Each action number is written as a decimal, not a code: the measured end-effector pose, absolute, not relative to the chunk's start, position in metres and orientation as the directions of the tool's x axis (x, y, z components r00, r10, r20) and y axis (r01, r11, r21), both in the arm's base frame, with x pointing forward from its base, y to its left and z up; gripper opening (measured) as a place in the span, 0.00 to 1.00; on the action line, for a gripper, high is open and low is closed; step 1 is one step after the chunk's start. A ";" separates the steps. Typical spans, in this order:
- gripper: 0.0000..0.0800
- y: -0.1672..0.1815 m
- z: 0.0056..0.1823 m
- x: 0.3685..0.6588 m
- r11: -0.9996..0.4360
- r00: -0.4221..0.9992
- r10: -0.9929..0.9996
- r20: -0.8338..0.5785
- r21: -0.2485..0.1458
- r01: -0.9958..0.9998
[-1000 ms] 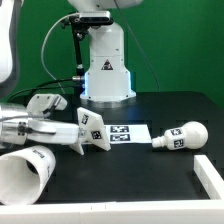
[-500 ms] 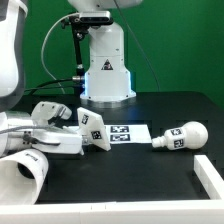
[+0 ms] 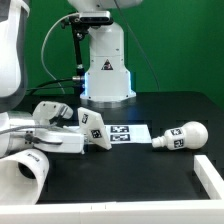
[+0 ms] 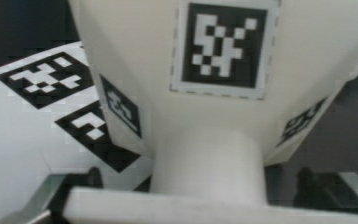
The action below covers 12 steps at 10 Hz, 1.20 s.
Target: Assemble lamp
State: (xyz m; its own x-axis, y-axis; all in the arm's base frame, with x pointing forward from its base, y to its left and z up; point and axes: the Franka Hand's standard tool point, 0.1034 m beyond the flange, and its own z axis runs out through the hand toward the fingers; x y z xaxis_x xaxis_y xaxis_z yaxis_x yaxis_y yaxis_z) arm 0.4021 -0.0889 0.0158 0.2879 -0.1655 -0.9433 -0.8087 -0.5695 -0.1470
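Finding base [image 3: 93,128], bulb [image 3: 182,135], shade [image 3: 22,178] lying unjoined on desk [image 3: 170,105] | noting claw [image 4: 202,195] closed on base | awaiting every joining step

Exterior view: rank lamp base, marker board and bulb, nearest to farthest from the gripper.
1. Lamp base, right at the gripper.
2. Marker board, flat on mid-table.
3. Bulb, lying toward the exterior view's right.

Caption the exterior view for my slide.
Gripper at the lamp base by the marker board; bulb on the exterior view's right, shade in the foreground.
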 end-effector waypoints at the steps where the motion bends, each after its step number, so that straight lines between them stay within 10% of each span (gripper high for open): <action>1: 0.66 -0.087 0.017 0.403 -0.572 0.290 -0.164 -0.943 -0.149 -0.806; 5: 0.66 -0.073 0.077 0.430 -0.607 0.361 -0.138 -0.922 -0.209 -0.767; 9: 0.66 -0.072 0.079 0.448 -0.641 0.508 -0.296 -0.809 -0.226 -0.734; 12: 0.66 -0.040 0.133 0.513 -0.748 0.724 -0.367 -0.584 -0.278 -0.603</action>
